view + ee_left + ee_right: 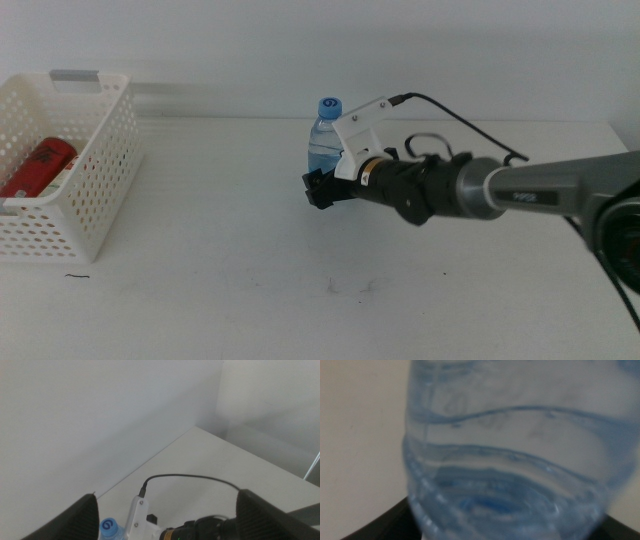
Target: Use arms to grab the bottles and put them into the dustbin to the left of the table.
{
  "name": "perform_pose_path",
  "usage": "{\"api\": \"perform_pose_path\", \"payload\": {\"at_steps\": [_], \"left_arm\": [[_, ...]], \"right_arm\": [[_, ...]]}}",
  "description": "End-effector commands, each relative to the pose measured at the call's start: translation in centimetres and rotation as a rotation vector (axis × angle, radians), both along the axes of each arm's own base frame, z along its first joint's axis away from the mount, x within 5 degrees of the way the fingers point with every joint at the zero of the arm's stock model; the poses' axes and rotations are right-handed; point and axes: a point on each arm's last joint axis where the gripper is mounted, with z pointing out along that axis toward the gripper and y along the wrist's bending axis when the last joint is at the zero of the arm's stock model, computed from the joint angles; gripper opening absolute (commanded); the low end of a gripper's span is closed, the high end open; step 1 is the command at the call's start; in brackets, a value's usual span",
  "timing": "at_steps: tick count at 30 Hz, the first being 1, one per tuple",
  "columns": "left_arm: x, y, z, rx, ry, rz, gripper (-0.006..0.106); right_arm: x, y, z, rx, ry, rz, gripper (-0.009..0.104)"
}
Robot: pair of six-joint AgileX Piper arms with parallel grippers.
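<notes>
Right of the dustbin point(70, 180), the right gripper point(318, 189) sat at the water bottle point(324, 135); I'd have centred before squeezing. The left wrist view alone showed the left gripper point(165, 510) spread wide, overhead. Up close, the bottle filled the right wrist view, jaws seemingly apart around it.

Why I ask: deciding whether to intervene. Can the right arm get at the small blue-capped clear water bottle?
Probably yes: the right tool sits at the water bottle base, nothing between them.
</notes>
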Motion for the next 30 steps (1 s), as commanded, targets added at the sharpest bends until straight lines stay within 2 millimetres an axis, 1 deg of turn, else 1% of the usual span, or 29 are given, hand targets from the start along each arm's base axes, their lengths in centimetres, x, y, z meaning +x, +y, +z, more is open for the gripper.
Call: {"api": "perform_pose_path", "payload": {"at_steps": [1,3,6,7,10,13,14,16,18,23,25,27,30], "left_arm": [[0.0,0.0,0.1,-0.009,-0.007,0.003,0.094],[0.0,0.0,0.1,-0.009,-0.007,0.003,0.094],[0.0,0.0,0.1,-0.009,-0.007,0.003,0.094],[0.0,0.0,0.2,-0.010,-0.009,0.004,0.094],[0.0,0.0,0.2,-0.012,-0.010,0.005,0.094],[0.0,0.0,0.2,-0.012,-0.010,0.005,0.094],[0.0,0.0,0.2,-0.012,-0.010,0.005,0.094],[0.0,0.0,0.2,-0.007,-0.013,0.006,0.094],[0.0,0.0,0.2,-0.005,-0.014,0.007,0.094],[0.0,0.0,0.2,-0.008,-0.020,0.009,0.094],[0.0,0.0,0.2,-0.009,-0.019,0.010,0.094],[0.0,0.0,0.2,-0.009,-0.019,0.010,0.094],[0.0,0.0,0.2,-0.009,-0.019,0.010,0.094]], "right_arm": [[-0.6,-0.4,2.3,-0.028,0.056,-0.012,0.084],[-1.1,-0.7,3.6,-0.036,0.115,-0.034,0.083],[-2.4,-1.5,6.3,-0.066,0.218,-0.059,0.082],[-3.1,-2.0,7.2,-0.094,0.264,-0.064,0.082],[-4.9,-3.1,10.4,-0.131,0.330,-0.067,0.082],[-7.3,-4.5,13.4,-0.137,0.328,-0.062,0.082],[-8.2,-5.1,14.1,-0.138,0.330,-0.062,0.082],[-10.5,-6.6,16.5,-0.127,0.319,-0.064,0.082],[-13.1,-8.2,19.4,-0.106,0.291,-0.065,0.082],[-19.8,-12.3,26.8,0.038,0.154,-0.089,0.082],[-22.1,-13.8,29.1,0.102,0.089,-0.094,0.082],[-23.8,-14.9,30.7,0.143,0.029,-0.089,0.082],[-25.2,-15.9,31.8,0.157,-0.030,-0.091,0.082]]}}
